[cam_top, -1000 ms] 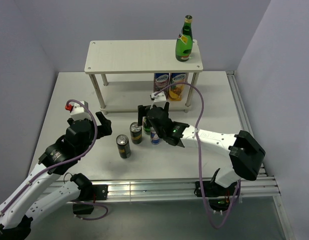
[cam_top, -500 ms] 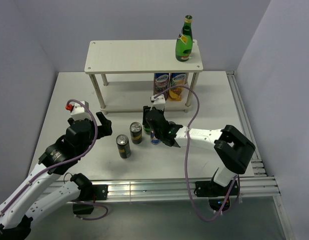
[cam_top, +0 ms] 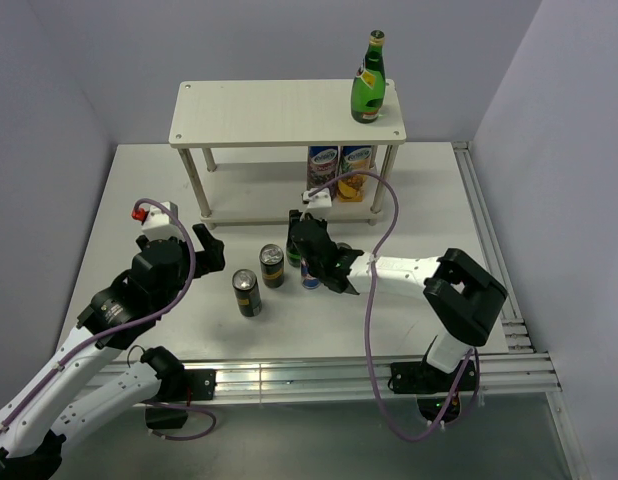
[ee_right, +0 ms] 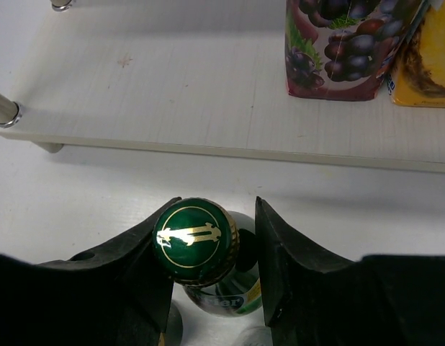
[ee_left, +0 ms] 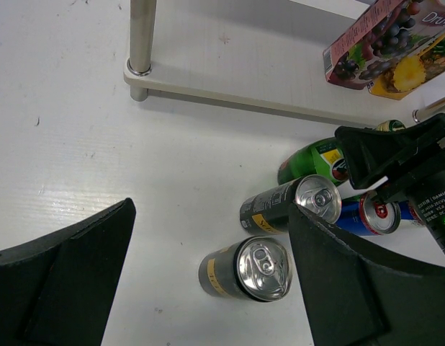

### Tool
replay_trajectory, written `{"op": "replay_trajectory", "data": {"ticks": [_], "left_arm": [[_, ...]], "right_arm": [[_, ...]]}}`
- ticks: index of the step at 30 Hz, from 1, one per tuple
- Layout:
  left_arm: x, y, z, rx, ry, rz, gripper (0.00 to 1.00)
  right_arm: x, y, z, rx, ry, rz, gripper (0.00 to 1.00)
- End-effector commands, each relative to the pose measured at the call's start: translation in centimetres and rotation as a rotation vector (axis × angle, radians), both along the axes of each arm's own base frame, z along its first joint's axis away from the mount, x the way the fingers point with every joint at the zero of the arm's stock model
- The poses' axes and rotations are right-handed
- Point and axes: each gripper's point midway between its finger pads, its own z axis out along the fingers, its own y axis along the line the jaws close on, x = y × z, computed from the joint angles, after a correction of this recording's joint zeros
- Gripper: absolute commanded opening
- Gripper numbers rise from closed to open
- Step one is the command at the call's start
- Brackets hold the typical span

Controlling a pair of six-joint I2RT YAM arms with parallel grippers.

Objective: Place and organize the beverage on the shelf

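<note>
A green glass bottle (ee_right: 196, 240) stands on the table in front of the shelf (cam_top: 279, 112), and my right gripper (ee_right: 215, 209) is shut on its neck just under the gold-marked cap. From above, the right gripper (cam_top: 299, 243) hides most of this bottle. A second green bottle (cam_top: 367, 85) stands on the shelf's top board at the right end. Two dark cans (cam_top: 272, 266) (cam_top: 247, 293) and a blue-and-silver can (cam_top: 310, 272) stand close beside the held bottle. My left gripper (cam_top: 204, 250) hovers open to their left, above the nearer dark can (ee_left: 248, 268).
Two juice cartons (cam_top: 323, 160) (cam_top: 355, 170) stand on the shelf's lower board (ee_right: 172, 108), right behind the held bottle. The shelf's white legs (ee_left: 141, 40) rise at the board's corners. A metal rail (cam_top: 489, 230) lines the table's right edge.
My right gripper's jaws have come together from wide open onto the bottle's neck, and its arm has folded closer in. The left arm and the cans have not moved.
</note>
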Motion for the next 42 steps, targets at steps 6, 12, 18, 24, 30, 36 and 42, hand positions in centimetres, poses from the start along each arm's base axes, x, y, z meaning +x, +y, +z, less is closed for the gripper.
{"op": "replay_trajectory", "data": {"ticks": [6,12,18,24,30,36,42], "left_arm": [[0.4,-0.3,0.6,-0.005,-0.023,-0.010,0.94],[0.3,-0.2,0.6,-0.005,-0.023,-0.010,0.94],[0.2,-0.3,0.7,-0.010,-0.026,-0.012,0.94],[0.3,-0.2,0.5,-0.004,-0.020,-0.009,0.94],[0.3,-0.2,0.6,-0.005,-0.023,-0.007,0.94],[0.3,-0.2,0.6,-0.005,-0.023,-0.007,0.94],[0.2,-0.1,0.6,-0.008,-0.025,-0.008,0.94]], "right_arm": [[0.2,-1.2,7.7,0.037,-0.089,-0.031,0.00],[0.0,-2.4,14.5,0.046,-0.174,-0.042,0.00],[0.0,-3.3,18.9,0.048,-0.240,-0.060,0.00],[-0.2,-3.6,23.2,0.079,-0.280,-0.062,0.00],[-0.8,-4.2,31.9,0.114,-0.352,-0.045,0.00],[-1.2,-5.5,39.8,0.087,-0.440,-0.053,0.00],[-0.6,-5.9,44.5,0.032,-0.522,-0.091,0.00]]}}
